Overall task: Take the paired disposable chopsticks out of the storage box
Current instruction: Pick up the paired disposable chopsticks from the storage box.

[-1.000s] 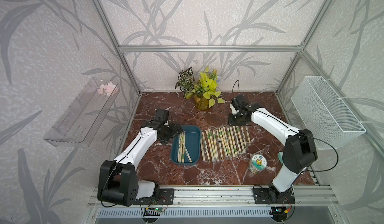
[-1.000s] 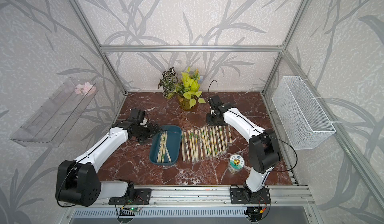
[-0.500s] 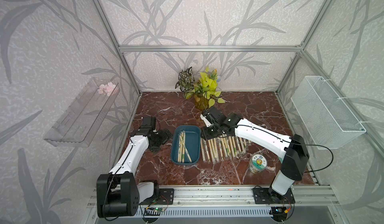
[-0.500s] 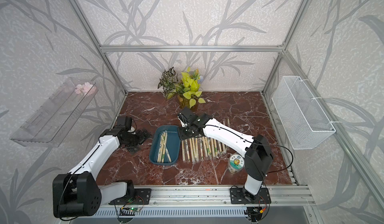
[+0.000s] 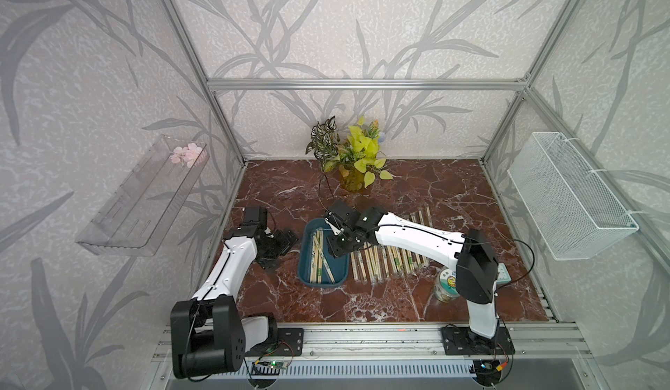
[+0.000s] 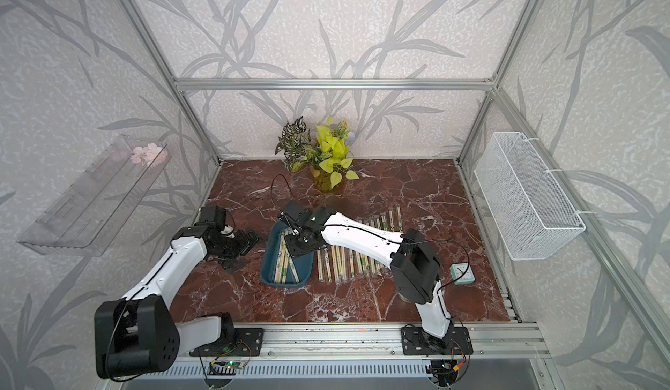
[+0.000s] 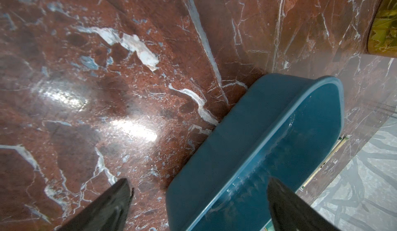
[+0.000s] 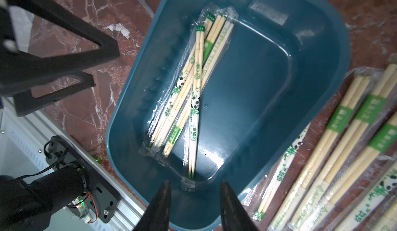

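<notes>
The storage box point(image 5: 304, 254) point(image 6: 267, 257) is a shallow teal tray on the marble floor. Several paired disposable chopsticks point(image 5: 317, 261) point(image 6: 284, 265) point(image 8: 193, 86) lie crossed inside it in clear sleeves. My right gripper point(image 5: 335, 248) point(image 6: 295, 247) point(image 8: 195, 186) hovers over the box's far right part, open and empty. In the right wrist view a sleeve end lies just ahead of its tips. My left gripper point(image 5: 281, 247) point(image 6: 243, 247) point(image 7: 198, 181) is wide open and empty at the box's left side. In the left wrist view the box wall point(image 7: 225, 144) shows between its fingers.
A row of wrapped chopsticks point(image 5: 384, 261) point(image 8: 343, 133) lies on the marble right of the box, partly under my right arm. A potted plant point(image 5: 357, 160) stands at the back, with a round tin point(image 5: 446, 283) and a small clock point(image 6: 462, 273) front right. A wire basket point(image 5: 569, 203) and a clear shelf point(image 5: 145, 196) hang on the side walls.
My right arm has swung from the back right, across the row of chopsticks, to above the box. My left gripper has drawn back a little to the left of the box.
</notes>
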Robot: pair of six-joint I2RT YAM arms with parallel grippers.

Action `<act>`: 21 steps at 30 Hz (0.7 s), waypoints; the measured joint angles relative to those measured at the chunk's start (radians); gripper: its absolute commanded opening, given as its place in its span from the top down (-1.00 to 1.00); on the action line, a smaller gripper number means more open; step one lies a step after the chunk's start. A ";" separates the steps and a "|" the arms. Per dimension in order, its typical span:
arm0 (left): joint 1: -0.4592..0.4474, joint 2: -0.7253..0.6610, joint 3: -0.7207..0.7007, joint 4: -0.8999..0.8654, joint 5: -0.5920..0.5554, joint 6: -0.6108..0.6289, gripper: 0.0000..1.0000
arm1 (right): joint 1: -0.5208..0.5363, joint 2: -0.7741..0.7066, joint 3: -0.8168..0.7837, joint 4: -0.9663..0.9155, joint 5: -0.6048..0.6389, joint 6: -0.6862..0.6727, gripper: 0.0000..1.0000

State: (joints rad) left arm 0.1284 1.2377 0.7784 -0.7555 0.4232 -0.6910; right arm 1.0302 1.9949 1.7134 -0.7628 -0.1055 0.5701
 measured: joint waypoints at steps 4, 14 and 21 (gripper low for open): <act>0.023 0.017 -0.004 0.006 0.001 0.001 -0.99 | 0.016 0.066 0.037 -0.014 -0.010 -0.027 0.19; 0.063 0.026 -0.005 -0.003 0.008 0.011 -1.00 | 0.025 0.199 0.114 -0.078 -0.016 -0.090 0.19; 0.072 0.024 -0.006 -0.008 0.033 0.031 -0.99 | 0.038 0.264 0.176 -0.088 0.000 -0.086 0.19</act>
State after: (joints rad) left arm 0.2008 1.2617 0.7727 -0.7635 0.4564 -0.6598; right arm 1.0679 2.2585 1.8896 -0.8509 -0.1051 0.4839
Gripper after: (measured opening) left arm 0.997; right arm 0.405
